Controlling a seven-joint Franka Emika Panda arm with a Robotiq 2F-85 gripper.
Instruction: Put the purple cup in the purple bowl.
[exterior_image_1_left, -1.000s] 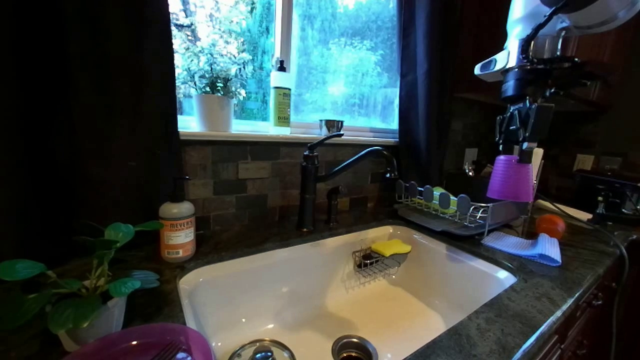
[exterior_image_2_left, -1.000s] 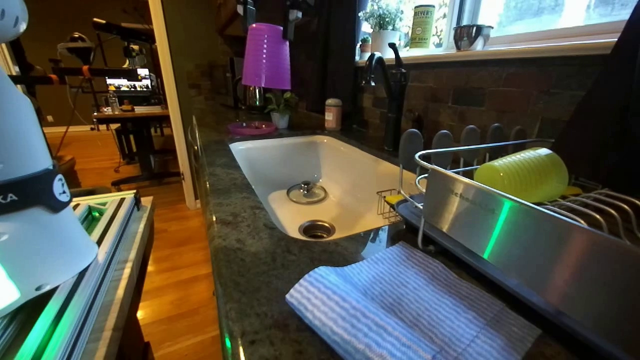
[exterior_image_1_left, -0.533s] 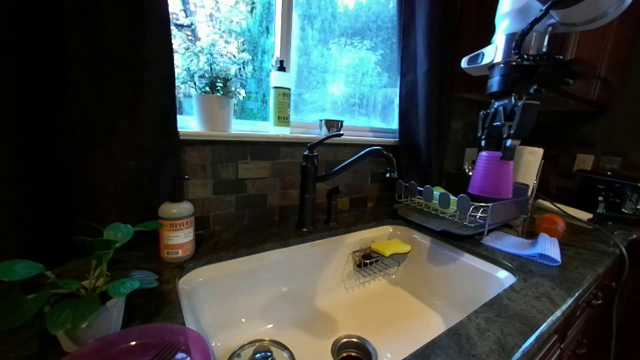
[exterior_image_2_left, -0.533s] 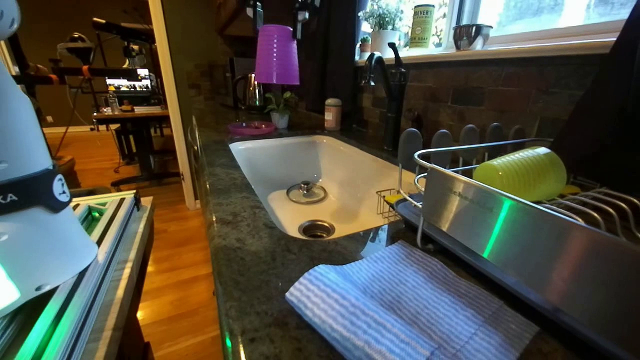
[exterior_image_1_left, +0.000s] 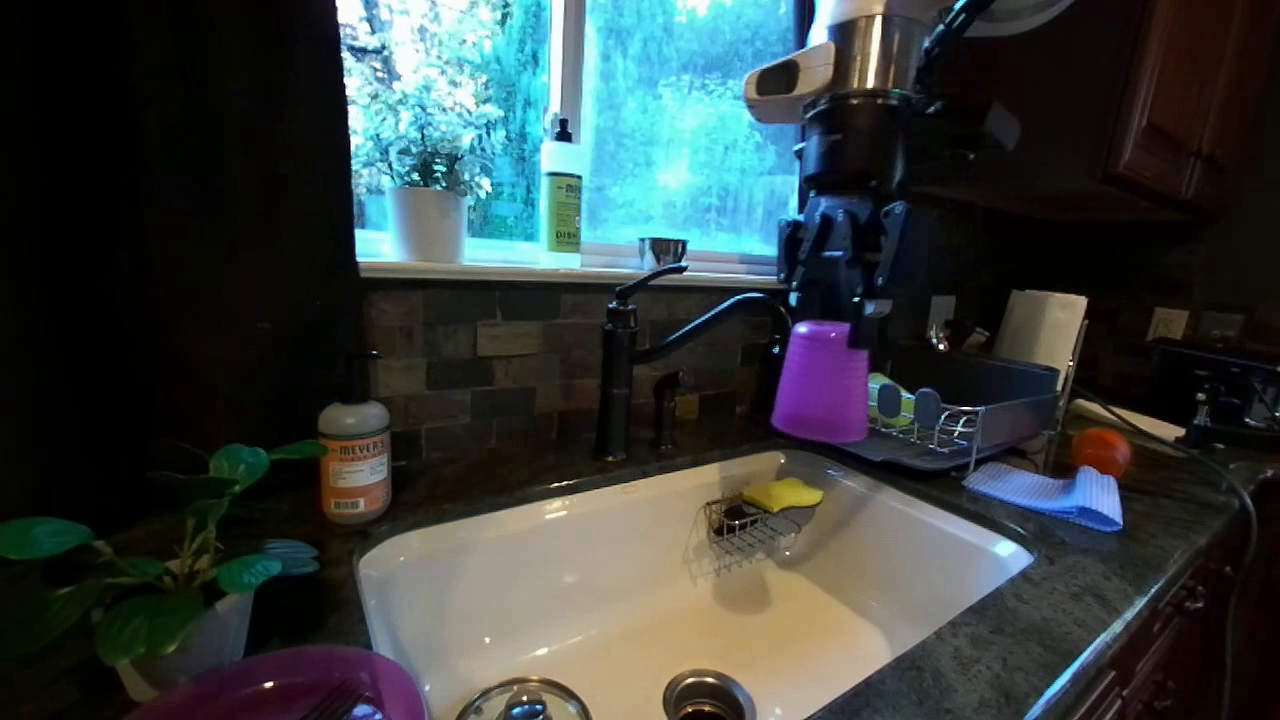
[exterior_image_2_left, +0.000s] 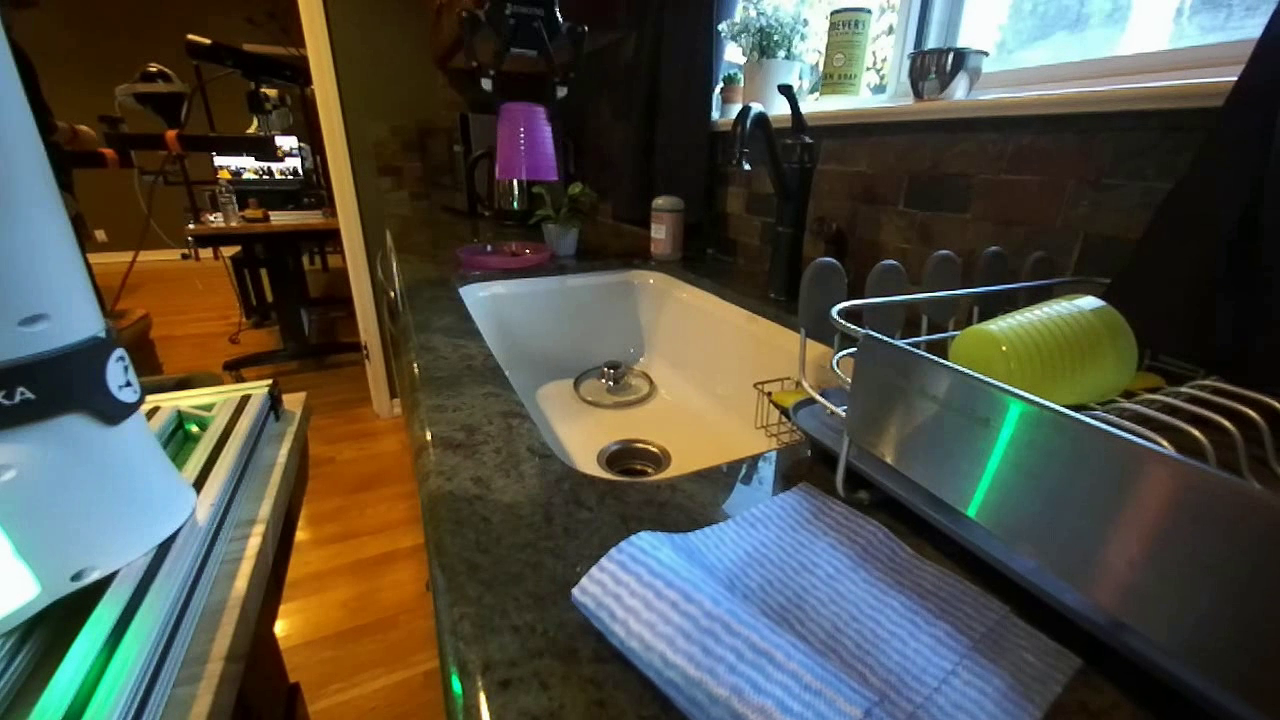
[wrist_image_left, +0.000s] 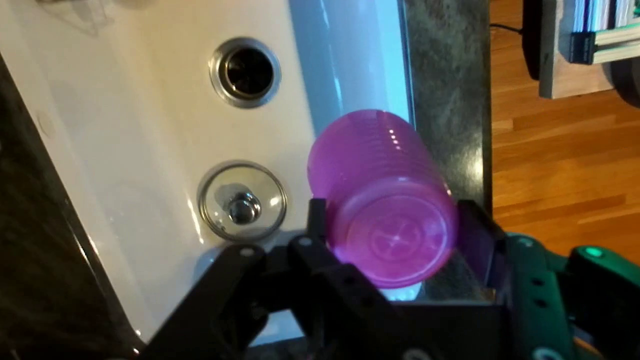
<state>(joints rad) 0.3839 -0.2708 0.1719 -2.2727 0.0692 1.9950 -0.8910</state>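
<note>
In exterior view: gripper (exterior_image_1_left: 832, 322) pinching purple cup (exterior_image_1_left: 823, 390) upside down, higher than sink (exterior_image_1_left: 560, 570), likely to clear edge.
In exterior view: purple bowl (exterior_image_2_left: 505, 263) flat on counter (exterior_image_2_left: 490, 400), past sink's far end, probably steady.
In wrist view: fingers (wrist_image_left: 316, 220) squeeze cup's narrow end, maybe easiest hold.

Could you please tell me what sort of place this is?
It is a kitchen, most likely in a home: there is a white sink with a black faucet behind it, and a dish rack near the sink.
</note>
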